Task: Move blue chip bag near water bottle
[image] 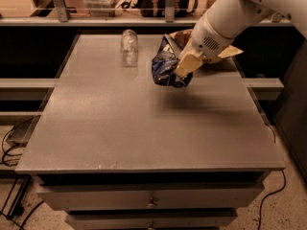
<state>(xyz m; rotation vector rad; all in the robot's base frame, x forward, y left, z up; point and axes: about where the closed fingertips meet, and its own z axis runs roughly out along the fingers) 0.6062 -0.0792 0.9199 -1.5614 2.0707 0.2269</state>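
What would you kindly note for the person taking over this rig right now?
Claw: shut on the blue chip bag, over the far half of the table, right of centre.
Water bottle: on the table near its far edge, left of the bag and apart from it.
Done: bag grasped and apparently held off the surface.
Left: carry it left, set it down beside the bottle, release.

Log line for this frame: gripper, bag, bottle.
gripper: shut on blue chip bag | bag: held above table, apart from water bottle | release: not yet
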